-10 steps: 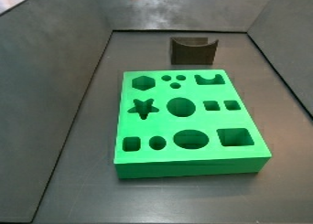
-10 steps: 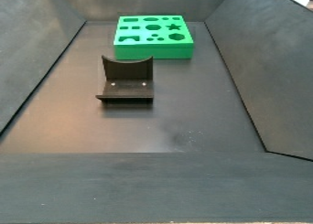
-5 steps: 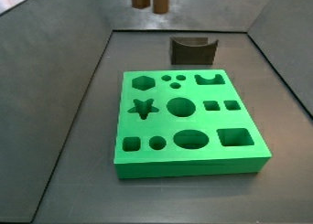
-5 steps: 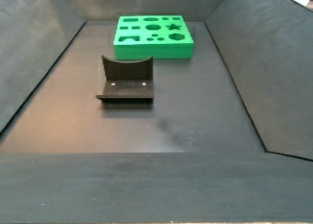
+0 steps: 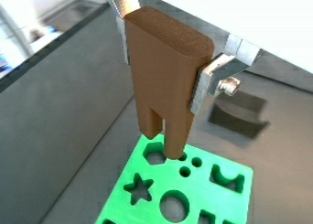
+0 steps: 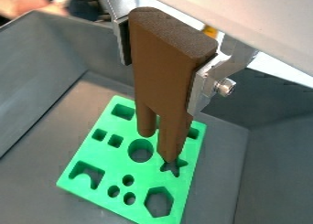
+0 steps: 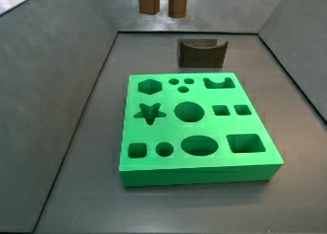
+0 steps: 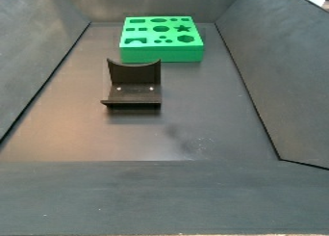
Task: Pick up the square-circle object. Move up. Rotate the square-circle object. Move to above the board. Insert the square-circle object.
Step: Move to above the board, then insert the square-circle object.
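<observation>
Gripper (image 5: 166,54) jaws clamp square-circle object (image 5: 166,81), seemingly above board (image 5: 232,205)

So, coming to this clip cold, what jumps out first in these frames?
The bright green board with its many cut-out holes lies on the dark floor. Above it, in both wrist views, the gripper clamps the brown square-circle object with its two prongs pointing down at the board. In a side view only the prongs' tips show at the top edge, and the dark fixture stands on the floor apart from the board.
</observation>
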{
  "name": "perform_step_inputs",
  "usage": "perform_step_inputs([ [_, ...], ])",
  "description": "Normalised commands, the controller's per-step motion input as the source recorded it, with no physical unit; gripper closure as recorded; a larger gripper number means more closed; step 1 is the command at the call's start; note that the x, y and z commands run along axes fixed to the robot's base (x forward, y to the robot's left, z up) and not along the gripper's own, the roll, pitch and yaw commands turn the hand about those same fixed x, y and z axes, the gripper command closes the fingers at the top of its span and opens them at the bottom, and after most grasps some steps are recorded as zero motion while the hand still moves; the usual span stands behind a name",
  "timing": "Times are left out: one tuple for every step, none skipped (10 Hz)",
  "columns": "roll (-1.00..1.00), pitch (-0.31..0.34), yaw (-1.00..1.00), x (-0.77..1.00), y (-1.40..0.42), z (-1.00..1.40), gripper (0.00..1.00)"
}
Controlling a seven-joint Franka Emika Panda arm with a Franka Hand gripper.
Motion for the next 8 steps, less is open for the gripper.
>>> perform_step_inputs([
  [0.11, 0.226, 1.00, 0.08, -0.06, 0.02, 1.00],
  [0.12, 0.231, 0.82, 0.08, -0.05, 0.03, 1.00],
  [0.12, 0.202, 0.57, 0.09, -0.04, 0.03, 1.00],
  [0.11, 0.155, 0.30, 0.08, -0.04, 0.02, 1.00],
  [0.09, -0.264, 0.43, -0.09, -0.80, -0.49, 1.00],
  [0.08, -0.274, 0.43, -0.07, -0.81, -0.48, 1.00],
  [0.09, -0.280, 0.43, -0.07, -0.80, -0.48, 1.00],
  [0.09, -0.274, 0.44, -0.08, -0.79, -0.49, 1.00],
])
